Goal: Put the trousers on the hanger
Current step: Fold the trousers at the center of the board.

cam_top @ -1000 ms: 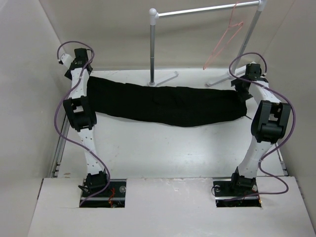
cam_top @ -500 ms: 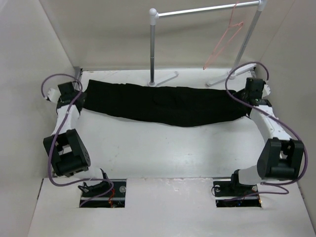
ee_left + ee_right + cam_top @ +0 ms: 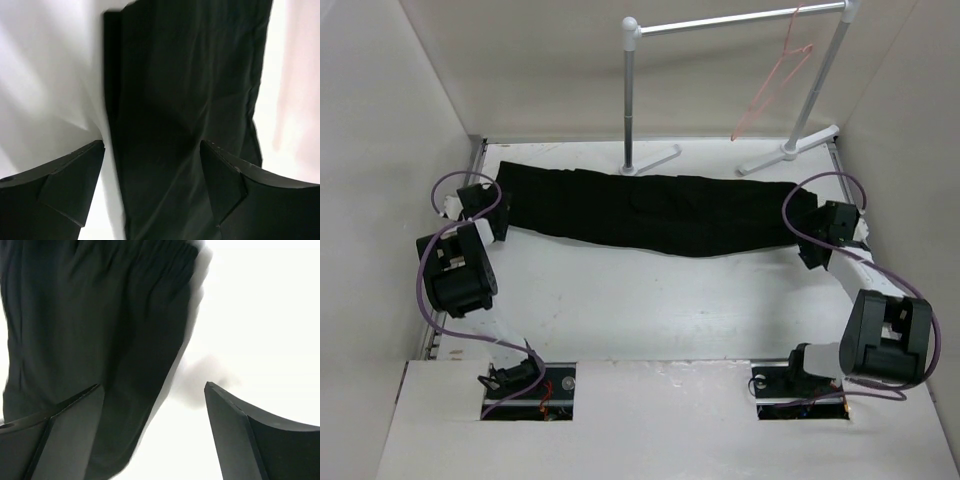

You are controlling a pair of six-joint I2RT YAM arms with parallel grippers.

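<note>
The black trousers [image 3: 650, 210] lie flat and stretched across the back of the table. The pink wire hanger [image 3: 775, 80] hangs from the rack's top bar at the back right, empty. My left gripper [image 3: 492, 212] is low at the trousers' left end. In the left wrist view it [image 3: 152, 172] is open, with the black fabric [image 3: 185, 100] lying between and beyond the fingers. My right gripper [image 3: 813, 243] is low at the trousers' right end. In the right wrist view it [image 3: 152, 417] is open; the fabric edge [image 3: 100, 315] lies under its left finger and bare table under the right one.
The silver-grey tubular garment rack [image 3: 632, 90] stands behind the trousers, its feet [image 3: 655, 158] on the table. White walls close in the table on the left, right and back. The white tabletop [image 3: 650, 300] extends in front of the trousers.
Both arms have folded down and drawn back. The left gripper has dropped from above the trousers' left end to low beside it. The trousers and hanger have not moved.
</note>
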